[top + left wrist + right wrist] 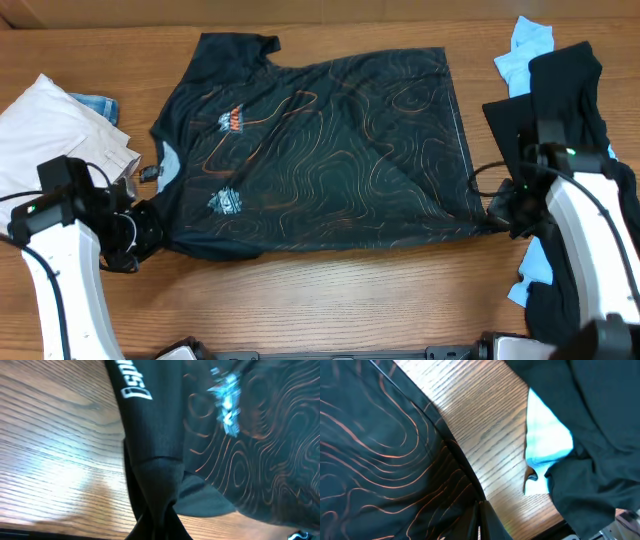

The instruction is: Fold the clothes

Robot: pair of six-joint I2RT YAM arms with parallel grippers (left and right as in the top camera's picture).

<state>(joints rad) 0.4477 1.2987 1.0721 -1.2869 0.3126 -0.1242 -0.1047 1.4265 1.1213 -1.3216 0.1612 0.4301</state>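
From overhead, the shirt (pixel 320 150) lies spread flat and open on the bench (pixel 350 300), its collar toward the left and its orange wavy lines facing up. No fold is made yet, so I judge the task barely begun. The left hand (pixel 140 232) is clamped on the shirt's near-left corner and the right hand (pixel 503 210) on its near-right corner (a stance that suits lifting that edge over). A folded white garment (pixel 55 135) sits at the left, with a scrap of blue denim (pixel 97 104) behind it. A loose pile of black and light-blue garments (pixel 560 90) waits at the right, seemingly unfolded.

The left wrist view shows black cloth with white lettering (pixel 135 380) gathering into a tight pinch at the bottom edge, the fingertips themselves in frame.

The right wrist view shows the hem narrowing to a point where that hand grips.

The bench is pale wood-grain with a soft glare, and nothing of the room beyond it shows.
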